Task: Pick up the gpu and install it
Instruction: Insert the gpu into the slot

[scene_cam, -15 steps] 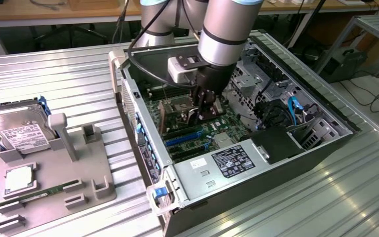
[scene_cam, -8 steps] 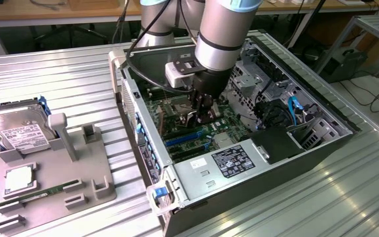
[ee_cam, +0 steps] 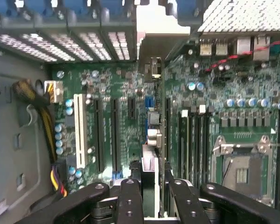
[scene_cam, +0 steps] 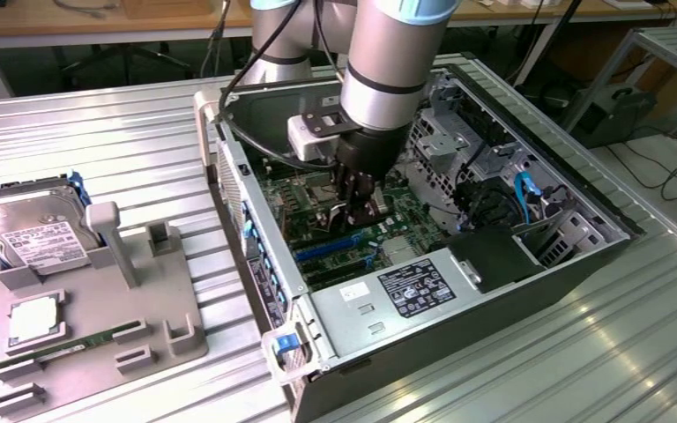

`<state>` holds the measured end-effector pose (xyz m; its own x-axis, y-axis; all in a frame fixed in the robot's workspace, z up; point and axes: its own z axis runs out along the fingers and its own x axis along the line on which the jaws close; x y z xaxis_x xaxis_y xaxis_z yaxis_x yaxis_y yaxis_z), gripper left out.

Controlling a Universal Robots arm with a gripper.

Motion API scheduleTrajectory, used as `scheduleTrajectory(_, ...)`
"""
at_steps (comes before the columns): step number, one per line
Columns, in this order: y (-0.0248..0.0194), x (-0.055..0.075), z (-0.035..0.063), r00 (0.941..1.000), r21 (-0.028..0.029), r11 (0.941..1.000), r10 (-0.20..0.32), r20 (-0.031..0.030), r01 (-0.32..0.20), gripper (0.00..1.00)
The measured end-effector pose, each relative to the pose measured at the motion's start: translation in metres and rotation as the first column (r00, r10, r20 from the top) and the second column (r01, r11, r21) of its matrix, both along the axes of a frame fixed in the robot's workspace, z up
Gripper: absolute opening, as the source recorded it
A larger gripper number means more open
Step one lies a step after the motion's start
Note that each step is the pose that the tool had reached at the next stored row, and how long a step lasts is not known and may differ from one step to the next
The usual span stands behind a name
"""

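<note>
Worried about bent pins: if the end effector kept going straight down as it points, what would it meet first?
Probably the motherboard. The end effector grips the gpu edge-on above the expansion slots; depth is unclear.

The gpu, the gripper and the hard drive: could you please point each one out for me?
gpu (ee_cam: 149, 179): wrist view, its edge between the fingers.
gripper (ee_cam: 151, 198): wrist view, midway between its fingertips.
hard drive (scene_cam: 35, 233): exterior view, its white label.
</note>
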<state>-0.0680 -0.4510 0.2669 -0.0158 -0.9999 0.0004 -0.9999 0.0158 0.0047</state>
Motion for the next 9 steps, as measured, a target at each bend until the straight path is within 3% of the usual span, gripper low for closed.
scheduleTrajectory(9, -0.0059, -0.0030, -0.0108, 1.0000, 0.0011, 1.0000, -0.001, -0.0001, 0.001, 0.27)
